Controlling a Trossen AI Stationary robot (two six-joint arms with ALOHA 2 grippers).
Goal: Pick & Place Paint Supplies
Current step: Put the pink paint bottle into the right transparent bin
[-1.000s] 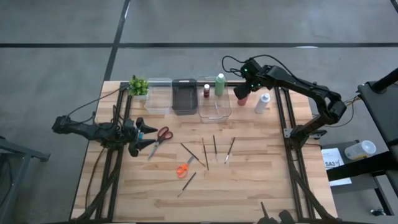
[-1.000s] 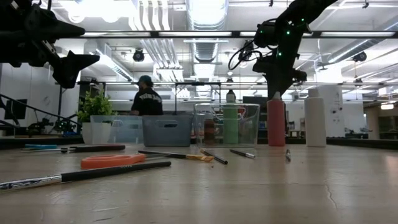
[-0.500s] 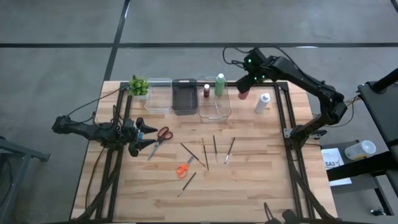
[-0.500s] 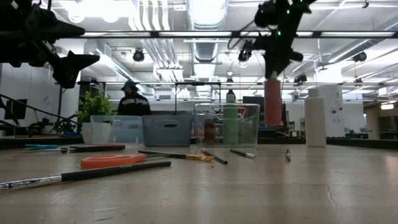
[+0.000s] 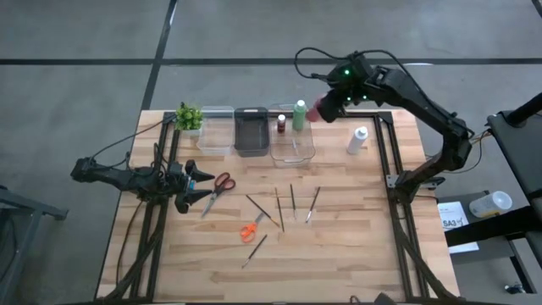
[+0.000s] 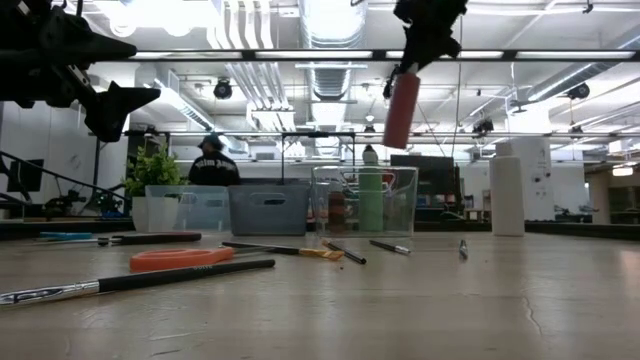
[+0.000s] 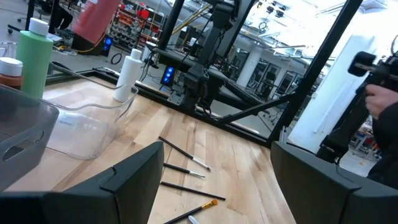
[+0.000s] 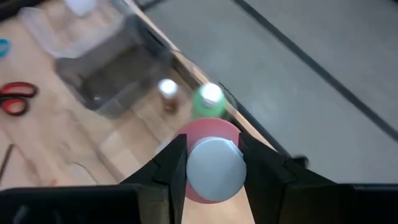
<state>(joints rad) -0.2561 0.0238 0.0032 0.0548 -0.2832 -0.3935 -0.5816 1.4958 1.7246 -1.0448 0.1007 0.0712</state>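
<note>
My right gripper (image 5: 330,105) is shut on a red paint bottle (image 5: 317,110) with a white cap and holds it high over the table's far edge, just right of the clear bin (image 5: 293,146). The low view shows the red bottle (image 6: 402,108) well above the bin. A green bottle (image 5: 299,114) and a small brown bottle (image 5: 281,124) stand in that bin. A white bottle (image 5: 357,140) stands on the table to its right. My left gripper (image 5: 209,185) waits open at the left, its tips beside the red-handled scissors (image 5: 222,183). My right gripper pinches the red bottle's white cap (image 8: 215,167) between its two fingers (image 8: 173,163). The fingers slant down from above and from the table's right. The bottle hangs below them, tilted and lifted clear.
A dark bin (image 5: 251,132), another clear bin (image 5: 214,129) and a potted plant (image 5: 189,116) line the far edge. Several thin brushes (image 5: 279,207) and an orange tool (image 5: 248,230) lie mid-table. A person (image 6: 207,160) stands in the room beyond the table.
My right gripper has risen with the red bottle and moved toward the clear bin, tipping as it went. The bottle stood upright on the table beside the white bottle; it now hangs tilted, high above the bins.
</note>
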